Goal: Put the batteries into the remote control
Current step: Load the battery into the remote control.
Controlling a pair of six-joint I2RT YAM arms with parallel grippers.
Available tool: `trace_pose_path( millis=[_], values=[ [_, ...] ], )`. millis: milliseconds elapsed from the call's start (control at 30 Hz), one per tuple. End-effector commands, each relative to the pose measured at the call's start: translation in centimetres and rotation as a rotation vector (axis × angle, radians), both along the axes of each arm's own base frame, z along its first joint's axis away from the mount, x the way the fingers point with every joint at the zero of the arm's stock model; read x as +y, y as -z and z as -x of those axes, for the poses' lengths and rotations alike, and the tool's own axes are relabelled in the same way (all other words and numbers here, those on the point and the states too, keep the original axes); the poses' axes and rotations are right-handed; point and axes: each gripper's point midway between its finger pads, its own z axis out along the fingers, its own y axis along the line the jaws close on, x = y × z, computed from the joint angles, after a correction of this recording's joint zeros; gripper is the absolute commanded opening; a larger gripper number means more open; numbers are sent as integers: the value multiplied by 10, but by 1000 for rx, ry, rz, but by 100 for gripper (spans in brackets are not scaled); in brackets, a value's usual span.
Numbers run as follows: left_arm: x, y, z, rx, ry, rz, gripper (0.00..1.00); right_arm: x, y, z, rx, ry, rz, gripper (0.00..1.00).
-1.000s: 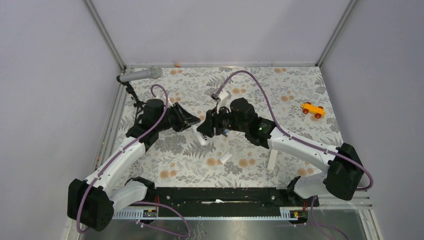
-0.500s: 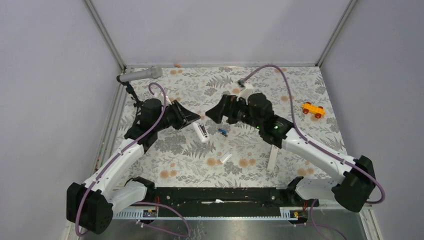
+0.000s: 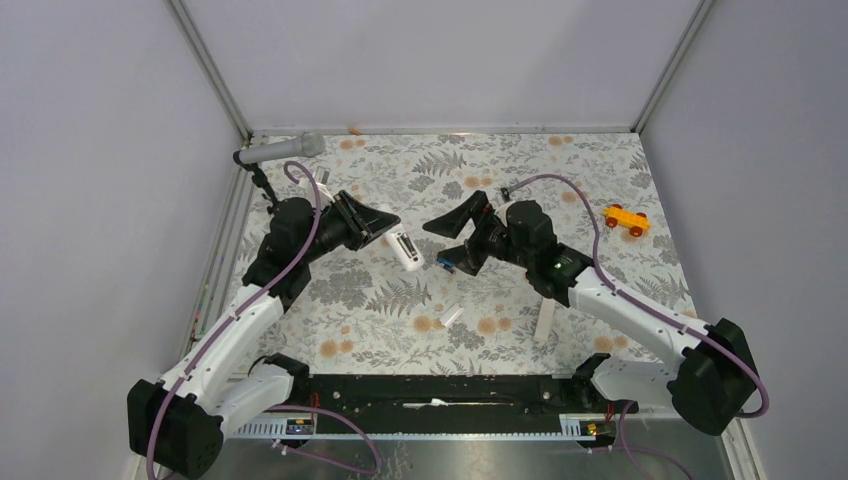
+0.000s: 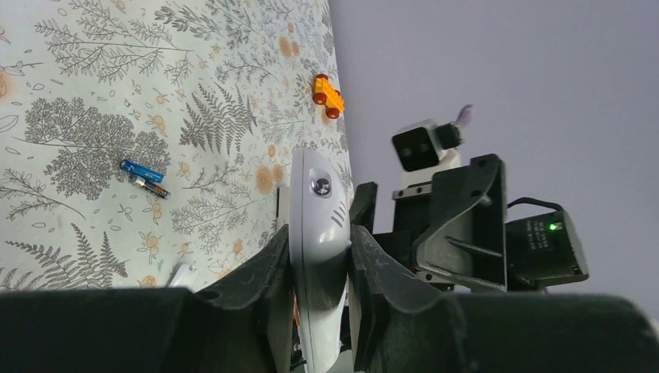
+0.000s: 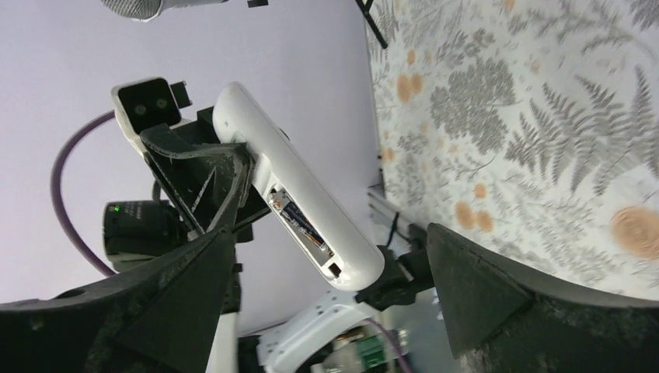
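Observation:
My left gripper [image 3: 385,232] is shut on the white remote control [image 3: 405,250] and holds it above the table; the left wrist view shows the remote [image 4: 315,210] squeezed between both fingers. In the right wrist view the remote [image 5: 311,210] shows its open battery bay, with something dark and orange-brown inside. My right gripper [image 3: 437,247] is open and empty, just right of the remote. A blue battery [image 4: 141,170] and a darker one with an orange end [image 4: 150,186] lie side by side on the table; the blue one [image 3: 447,265] sits under my right gripper.
An orange toy car [image 3: 625,219] stands at the right. A thin white strip [image 3: 545,322] and a small white piece [image 3: 452,314] lie near the front. A grey microphone [image 3: 282,149] on a stand is at the back left. Grey walls enclose the floral table.
My right gripper has drawn back to the right, away from the remote, and now hangs open over the blue battery. My left gripper has lifted the remote slightly.

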Motion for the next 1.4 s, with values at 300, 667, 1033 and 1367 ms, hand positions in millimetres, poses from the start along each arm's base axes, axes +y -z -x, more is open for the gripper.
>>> trace_pose_path(
  millis=[300,667,1033,1367],
  values=[
    [-5,-33,-9,-11,-17,94,0,36,-31,6,194,-67,-302,100],
    [-4,-32,-4,-2,-1,70,0,58,-24,10,203,-119,-299,100],
    [-9,-47,7,-166,96,12,0,64,-21,6,218,-114,-343,99],
    [-8,-45,3,-152,75,18,0,59,-13,9,224,-110,-361,74]
  ],
)
